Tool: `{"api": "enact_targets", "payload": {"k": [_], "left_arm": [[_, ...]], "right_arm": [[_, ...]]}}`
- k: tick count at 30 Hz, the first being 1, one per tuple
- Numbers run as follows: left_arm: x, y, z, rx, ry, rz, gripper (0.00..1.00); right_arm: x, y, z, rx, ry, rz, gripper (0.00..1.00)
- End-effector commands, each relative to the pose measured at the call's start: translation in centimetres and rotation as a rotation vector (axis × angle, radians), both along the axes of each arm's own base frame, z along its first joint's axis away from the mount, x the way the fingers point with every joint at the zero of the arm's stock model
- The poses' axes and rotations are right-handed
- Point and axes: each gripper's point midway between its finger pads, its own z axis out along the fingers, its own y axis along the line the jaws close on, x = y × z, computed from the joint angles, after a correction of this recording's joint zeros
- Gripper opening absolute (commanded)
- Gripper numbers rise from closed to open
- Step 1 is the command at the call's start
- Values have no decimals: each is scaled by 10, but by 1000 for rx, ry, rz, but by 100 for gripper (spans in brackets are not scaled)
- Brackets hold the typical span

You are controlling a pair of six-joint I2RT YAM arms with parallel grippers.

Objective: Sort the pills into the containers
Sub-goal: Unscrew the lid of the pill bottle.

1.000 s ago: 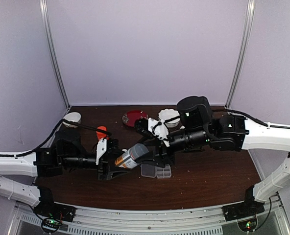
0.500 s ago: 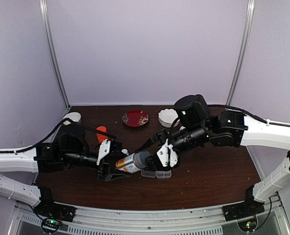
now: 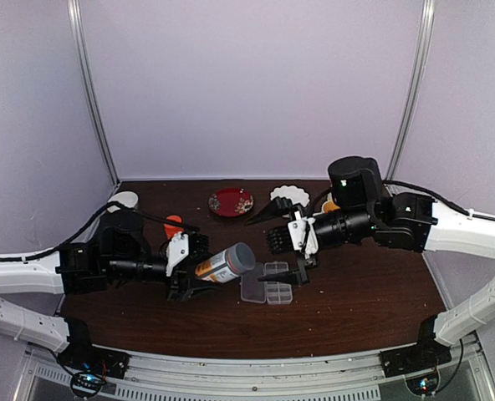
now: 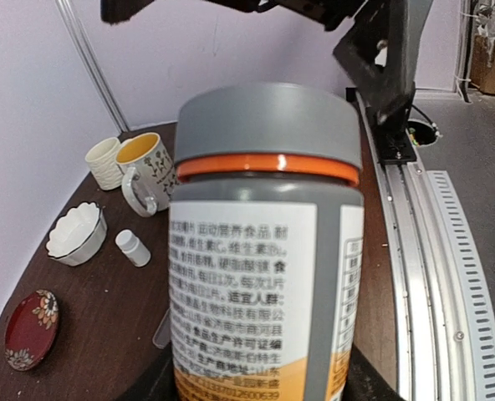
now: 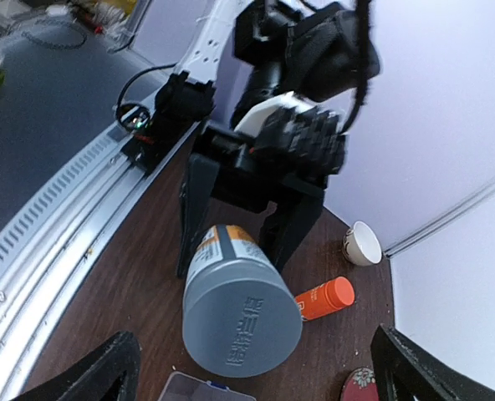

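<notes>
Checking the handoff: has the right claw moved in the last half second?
Yes: the right claw backed rightward off the bottle's cap, toward the white bowl.

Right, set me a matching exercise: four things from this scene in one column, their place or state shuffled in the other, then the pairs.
Things
1. grey-capped bottle
2. red dish
3. pill box
4. right gripper

Place or state
A. near the far edge of the table
B. jaws wide open, holding nothing
C. tilted, clamped in the left gripper
D. lying flat near the middle of the table

Pairs: 1-C, 2-A, 3-D, 4-B
</notes>
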Motion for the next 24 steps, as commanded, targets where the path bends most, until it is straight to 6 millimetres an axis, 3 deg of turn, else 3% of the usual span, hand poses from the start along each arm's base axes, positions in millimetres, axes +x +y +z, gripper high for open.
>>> {"api": "enact_targets", "payload": {"k": [1,6,9,16,18,24], "left_arm": [[22,8,19,-49,-128,113,23],[38,15,22,-25,-211,188,23],[47,18,26,-13,-263,233,23],[59,19,28,18,-330,275,23],[59,18,29,21,-339,272,22],[57,18,32,14,-348,260,22]], "right_arm": [[14,2,59,228,455,-193,100],[25,2,58,195,883,-392,91],[28,0,52,147,1035,-487,89],[35,-12,48,168,1212,-663,90],[41,-12,33,121,1244,-746,90],[45,0,20,75,1330,-792,85]]}}
